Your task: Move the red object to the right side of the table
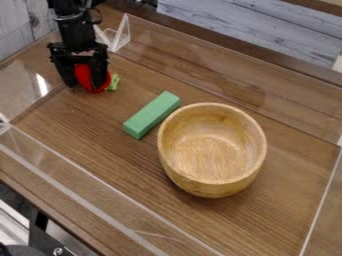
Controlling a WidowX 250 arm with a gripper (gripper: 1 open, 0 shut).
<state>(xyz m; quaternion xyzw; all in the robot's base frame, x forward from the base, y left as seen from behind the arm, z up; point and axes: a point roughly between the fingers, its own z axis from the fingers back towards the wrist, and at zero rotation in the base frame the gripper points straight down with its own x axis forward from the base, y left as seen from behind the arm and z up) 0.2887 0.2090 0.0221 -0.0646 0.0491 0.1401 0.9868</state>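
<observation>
Red object (90,76): far-left corner of table (80,150), between closed jaws of gripper (80,74). Step: lift pending. Next, by judgement: lifting, carrying rightward past green block (151,113) and wooden bowl (213,149).

Table (80,170): brown wood grain, darker streaks running lengthwise, walls clear. Red object (90,76): bright red, with a small green leafy tip. Block (151,113): flat mid-green, unpatterned. Bowl (211,172): pale honey wood, fine grain lines inside. Gripper (82,78): black throughout.
</observation>
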